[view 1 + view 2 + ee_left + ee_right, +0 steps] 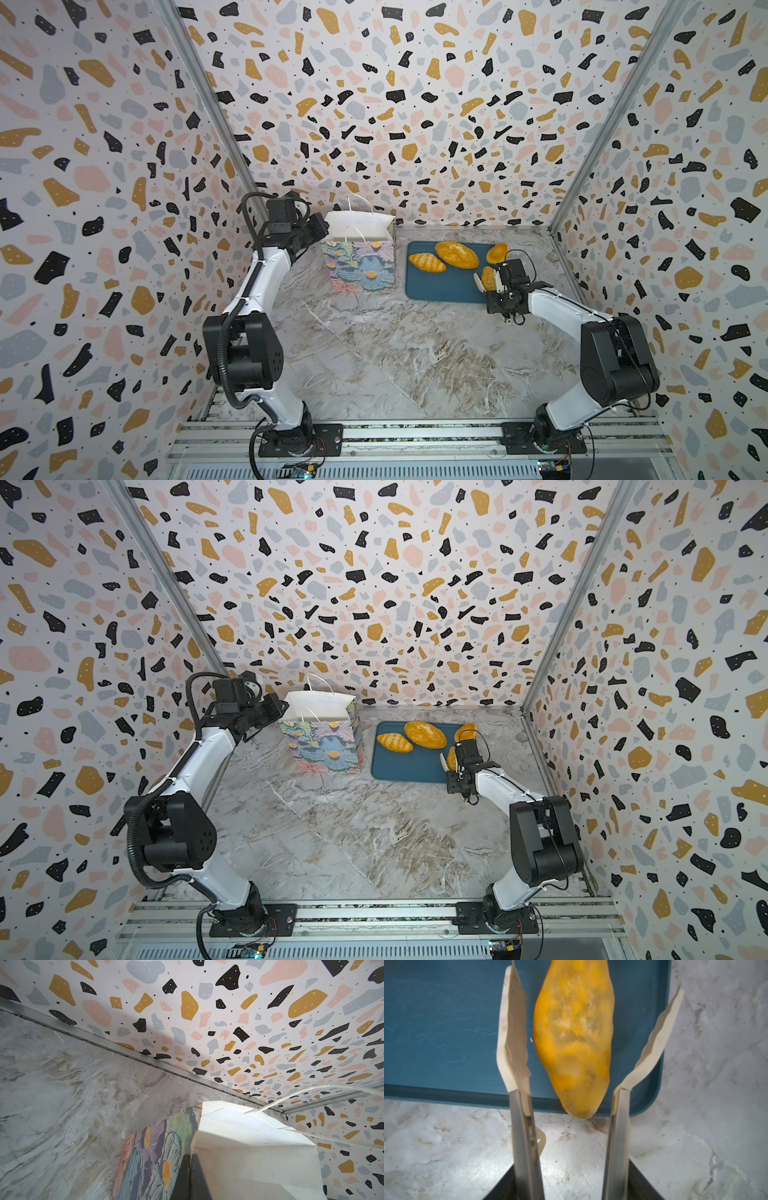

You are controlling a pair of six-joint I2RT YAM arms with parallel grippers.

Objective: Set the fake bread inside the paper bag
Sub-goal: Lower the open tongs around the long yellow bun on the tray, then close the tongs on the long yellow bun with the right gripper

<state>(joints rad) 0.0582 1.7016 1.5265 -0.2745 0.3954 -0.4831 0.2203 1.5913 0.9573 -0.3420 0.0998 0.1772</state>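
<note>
In both top views your left gripper (324, 231) clamps the rim of the floral paper gift bag (359, 266); tugging could topple it. Left wrist: the paper might tear. Right wrist: your right gripper (595, 978), released, straddles the glossy orange toy bread (573, 1039) at a corner of the dark-teal tray (436, 1022); off-centre squeezing could squirt it away.

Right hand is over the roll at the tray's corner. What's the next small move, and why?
Probably close the right hand on the roll: its fingers straddle it with gaps on both sides, so nothing is gripped yet. The left hand pinches the bag at its rim, and it stands open.
</note>
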